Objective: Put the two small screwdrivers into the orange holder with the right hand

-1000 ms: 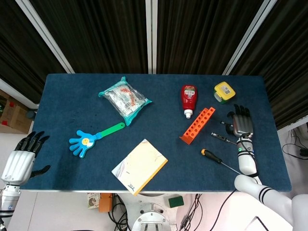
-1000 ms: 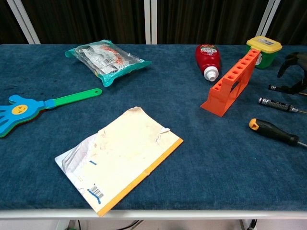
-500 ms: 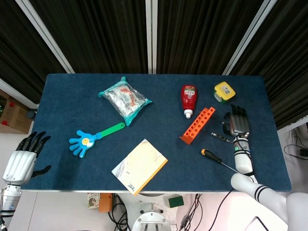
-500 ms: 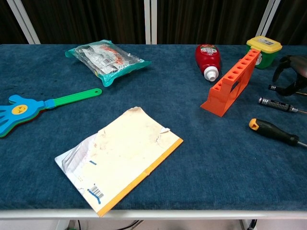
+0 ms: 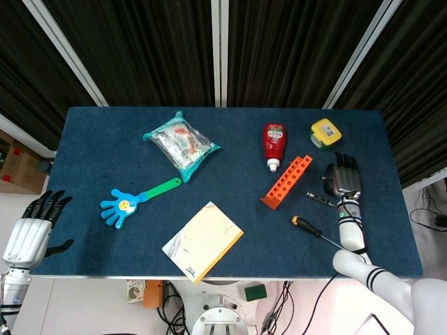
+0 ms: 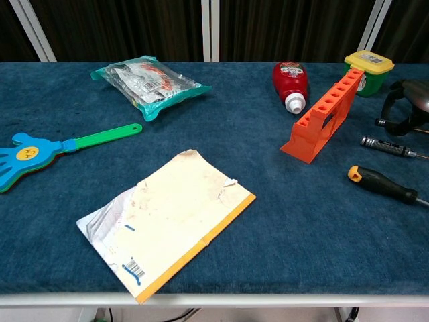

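Since the frames 1 second earlier, the right hand (image 5: pixel 346 179) has shifted slightly toward the upper left, closing on the small screwdrivers; nothing else has changed position.

Right hand: at the right of the head view, palm down, fingers apart and arched over the blue table (image 5: pixel 105 132). In the chest view its dark fingers (image 6: pixel 401 114) curve down around the upper small screwdriver (image 6: pixel 383 123) at the right edge. Whether they touch it cannot be determined. No object is lifted, so the hand reads as released.

Task items: the 2nd small screwdriver (image 6: pixel 392 146), black and silver, lies flat on the table just below the 1st, apart from the hand. In the head view it sits between the hand and the orange holder (image 5: pixel 287 181). The holder stands right of centre, its row of holes running diagonally toward the upper right.

Left hand (image 5: pixel 31 231): at the lower left edge of the head view, off the table, fingers spread, grasping nothing.

Other items:
- Large screwdriver (image 5: pixel 315 231), orange and black handle, lower right.
- Red ketchup bottle (image 5: pixel 274 144), lying above the holder.
- Yellow-lidded green container (image 5: pixel 324 132), upper right.
- Sealed plastic packet (image 5: pixel 180 144), upper centre-left.
- Blue and green hand clapper (image 5: pixel 136 197), left.
- Yellow-edged paper pad (image 5: pixel 203 240), lower centre.
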Robot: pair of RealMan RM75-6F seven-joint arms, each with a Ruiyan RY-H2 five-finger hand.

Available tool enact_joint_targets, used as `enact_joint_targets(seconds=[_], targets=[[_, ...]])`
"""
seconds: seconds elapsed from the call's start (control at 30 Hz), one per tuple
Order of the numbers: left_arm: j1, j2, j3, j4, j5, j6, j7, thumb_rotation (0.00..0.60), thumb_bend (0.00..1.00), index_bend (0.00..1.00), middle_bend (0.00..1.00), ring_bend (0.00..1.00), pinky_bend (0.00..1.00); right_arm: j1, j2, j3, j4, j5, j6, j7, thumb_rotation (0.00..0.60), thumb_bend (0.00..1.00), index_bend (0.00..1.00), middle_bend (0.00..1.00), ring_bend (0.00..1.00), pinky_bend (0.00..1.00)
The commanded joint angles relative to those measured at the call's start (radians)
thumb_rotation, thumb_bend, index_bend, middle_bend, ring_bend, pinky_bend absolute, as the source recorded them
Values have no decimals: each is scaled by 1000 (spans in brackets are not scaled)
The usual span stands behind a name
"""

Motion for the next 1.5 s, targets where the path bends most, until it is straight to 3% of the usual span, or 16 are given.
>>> enact_joint_targets(seconds=[0.03,0.23,0.6,0.77,1.03,1.2,1.5], targets=[[0,0,0,0,-1,0,0,600,53,154,84,41,181,2,-3,2,6,7,-3,-8,600,447,483,37,0,0],[-1,-1,-2,-1,-6,-4,2,600,53,154,84,41,182,3,-5,3,10,17,-8,-23,600,448,487,36,0,0],[-3,-1,-3,-3,-12,-10,5,600,53,154,84,41,182,-11,14,9,-25,-17,30,14,600,467,581,65,0,0],[-2,0,-3,-3,-13,-9,4,600,52,154,85,41,182,-52,100,17,-186,-97,110,105,600,467,589,69,0,0],[-5,-1,-1,-4,-12,-15,6,600,53,154,84,41,182,-146,314,47,-555,-246,255,275,600,467,620,104,0,0],[-6,-2,-1,-6,-14,-18,11,600,52,154,84,41,181,-182,368,64,-660,-379,317,517,600,467,642,105,0,0],[-2,-5,-1,-12,-23,-16,30,600,53,154,84,41,182,-157,301,17,-528,-516,263,1009,600,464,661,119,0,0]])
